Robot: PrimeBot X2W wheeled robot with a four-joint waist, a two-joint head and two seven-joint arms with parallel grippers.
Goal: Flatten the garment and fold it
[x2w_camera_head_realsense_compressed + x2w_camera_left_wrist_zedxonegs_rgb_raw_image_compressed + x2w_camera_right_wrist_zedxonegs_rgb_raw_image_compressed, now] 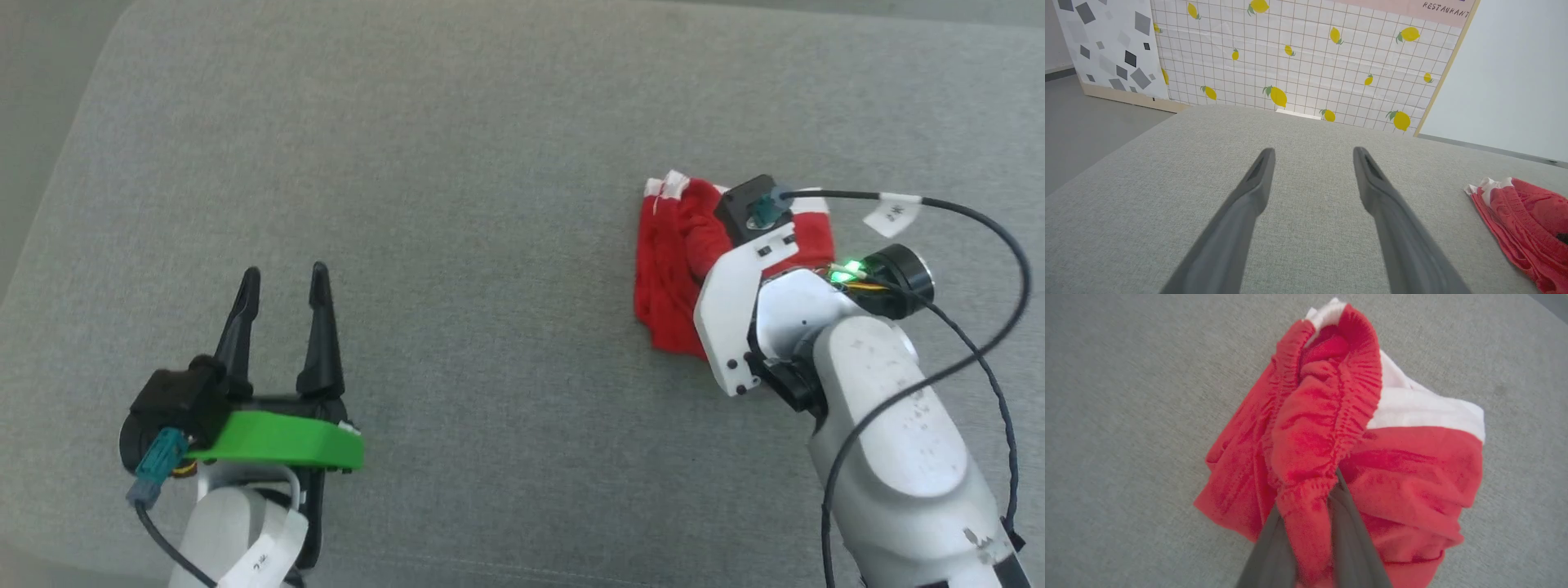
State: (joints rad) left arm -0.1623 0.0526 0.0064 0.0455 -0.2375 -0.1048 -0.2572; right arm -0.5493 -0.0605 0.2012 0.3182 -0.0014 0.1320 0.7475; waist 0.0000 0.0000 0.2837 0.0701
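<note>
The right hand (1310,506) pinches what looks like the waistband of the crumpled garment (1412,477). The left hand (284,273) hangs wide open, empty.

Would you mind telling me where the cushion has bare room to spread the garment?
Free: the wide cushion stretch between the open left gripper and the garment, and the strip beyond both. Crowded: the right side, where the right gripper pinches the bunched garment.
</note>
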